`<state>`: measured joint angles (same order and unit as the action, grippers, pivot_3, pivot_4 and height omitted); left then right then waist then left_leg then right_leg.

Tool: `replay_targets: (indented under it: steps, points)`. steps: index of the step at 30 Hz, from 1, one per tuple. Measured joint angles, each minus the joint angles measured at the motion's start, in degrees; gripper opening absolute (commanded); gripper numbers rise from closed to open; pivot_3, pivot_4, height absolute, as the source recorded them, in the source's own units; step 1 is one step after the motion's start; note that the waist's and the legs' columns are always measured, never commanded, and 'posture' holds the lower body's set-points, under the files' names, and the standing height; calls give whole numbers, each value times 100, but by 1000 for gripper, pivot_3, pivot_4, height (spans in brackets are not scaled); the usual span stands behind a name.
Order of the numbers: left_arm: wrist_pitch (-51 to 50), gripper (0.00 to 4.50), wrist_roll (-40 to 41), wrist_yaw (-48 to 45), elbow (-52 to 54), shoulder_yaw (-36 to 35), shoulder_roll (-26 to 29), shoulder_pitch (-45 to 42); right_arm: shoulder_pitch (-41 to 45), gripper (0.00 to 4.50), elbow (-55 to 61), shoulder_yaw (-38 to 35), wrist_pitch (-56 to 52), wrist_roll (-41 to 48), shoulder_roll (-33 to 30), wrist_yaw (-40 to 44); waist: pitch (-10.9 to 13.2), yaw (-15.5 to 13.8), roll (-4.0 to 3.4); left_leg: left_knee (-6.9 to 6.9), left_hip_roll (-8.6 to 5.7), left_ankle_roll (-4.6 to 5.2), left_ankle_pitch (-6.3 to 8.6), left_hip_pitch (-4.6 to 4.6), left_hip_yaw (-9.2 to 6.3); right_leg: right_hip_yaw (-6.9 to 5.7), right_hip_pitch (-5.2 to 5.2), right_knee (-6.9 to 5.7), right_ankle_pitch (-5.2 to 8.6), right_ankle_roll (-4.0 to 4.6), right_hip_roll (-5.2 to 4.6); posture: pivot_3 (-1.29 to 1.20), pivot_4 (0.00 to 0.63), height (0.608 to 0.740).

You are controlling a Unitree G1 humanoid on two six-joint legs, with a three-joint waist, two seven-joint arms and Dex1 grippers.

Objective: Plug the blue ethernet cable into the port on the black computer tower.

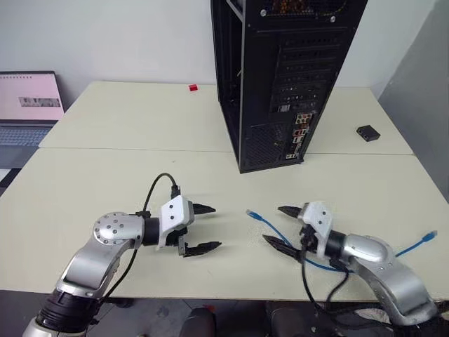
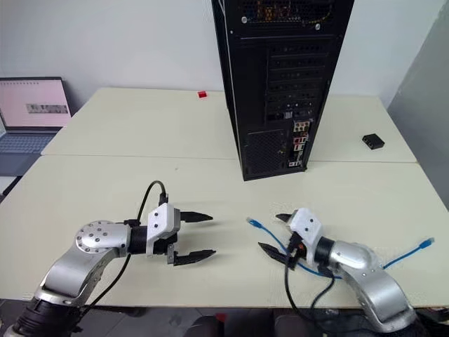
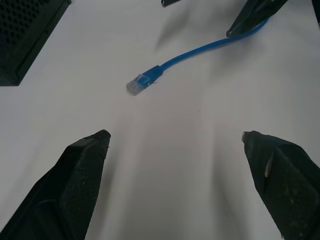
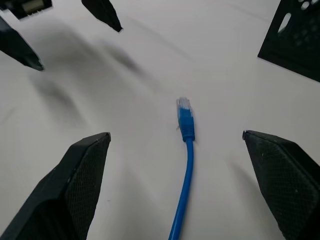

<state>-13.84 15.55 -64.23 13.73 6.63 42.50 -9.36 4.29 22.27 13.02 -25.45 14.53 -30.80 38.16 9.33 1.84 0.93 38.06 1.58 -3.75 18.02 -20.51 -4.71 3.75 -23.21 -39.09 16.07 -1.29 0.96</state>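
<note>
Here the black computer tower (image 1: 280, 77) stands upright at the back of the pale, smooth table (image 1: 105, 175), its perforated metal rear panel and small coloured connector cluster facing me; the port itself is too small for me to pick out. The blue ethernet cable (image 1: 270, 226), thin and limp, lies flat on the table in front of the tower, its clear plug (image 4: 184, 105) pointing toward my left gripper (image 1: 203, 228). My right gripper (image 1: 283, 226) hovers with its two black textured fingers spread wide on either side of the cord, just behind the plug; my left is spread wide too, holding nothing. To do this well, I judge I should close just behind the plug, so it stays steerable.
</note>
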Motion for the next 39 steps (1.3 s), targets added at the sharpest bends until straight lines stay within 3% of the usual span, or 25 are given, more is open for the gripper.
replay_targets:
  steps: [5,8,25,39]
  points:
    - [109,4500,-51,-128,-243,43,4,-37,390,4484,-886,349,186,-351,444,-45,1,2,-1,-1,1,0,0,-3,-1,-2,-3,-1,0,0,0,0,150,740]
    - [184,4500,-81,-149,-299,48,4,-67,578,4019,-1157,405,349,-510,560,-63,1,2,-1,0,0,1,0,-3,-2,-2,-3,-2,-1,0,0,0,150,740]
    - [486,4500,-298,-153,-701,210,-149,-378,681,100,-1201,413,481,-766,420,283,0,-1,-1,3,-1,1,0,-3,-3,-4,-2,-4,-2,-1,-1,0,150,740]
    - [971,4500,-438,-812,-1605,791,-572,-1445,1155,22,-325,1040,206,-1009,63,922,1,4,-1,3,-2,1,0,-6,-8,-9,-3,-4,-2,-1,-1,0,150,740]
